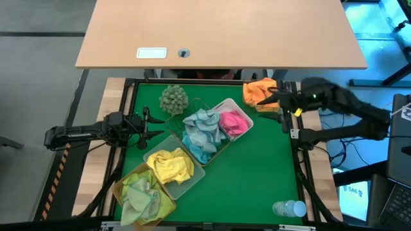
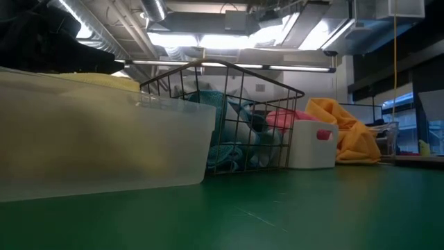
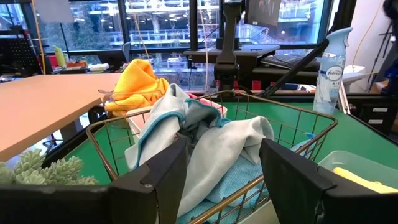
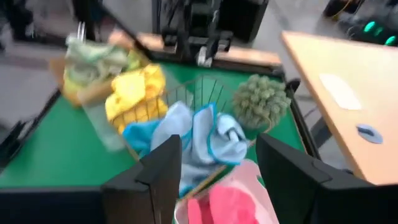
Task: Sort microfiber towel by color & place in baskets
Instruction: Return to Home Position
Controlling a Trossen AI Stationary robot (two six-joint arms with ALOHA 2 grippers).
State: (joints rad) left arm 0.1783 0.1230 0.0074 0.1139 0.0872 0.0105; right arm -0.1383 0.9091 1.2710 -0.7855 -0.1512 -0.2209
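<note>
On the green-topped bench [image 1: 257,173], a diagonal row of containers keeps the colours apart: blue microfiber towels [image 1: 200,131] fill the wire basket [image 1: 209,107], a pink towel [image 1: 234,122] the white bin, yellow [image 1: 170,164] and pale green [image 1: 140,192] towels the bins toward the near left corner. An orange towel [image 1: 258,90] lies heaped in its own basket at the far right corner, just beside the right gripper [image 1: 277,96], whose fingers stand apart, likely drawing back from that towel. The left gripper [image 1: 154,126] waits by the left edge, fingers also apart.

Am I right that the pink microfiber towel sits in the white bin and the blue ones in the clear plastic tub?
Not quite. The pink microfiber towel is in the white bin, but the blue towels fill the wire basket, as the high view shows.
</note>
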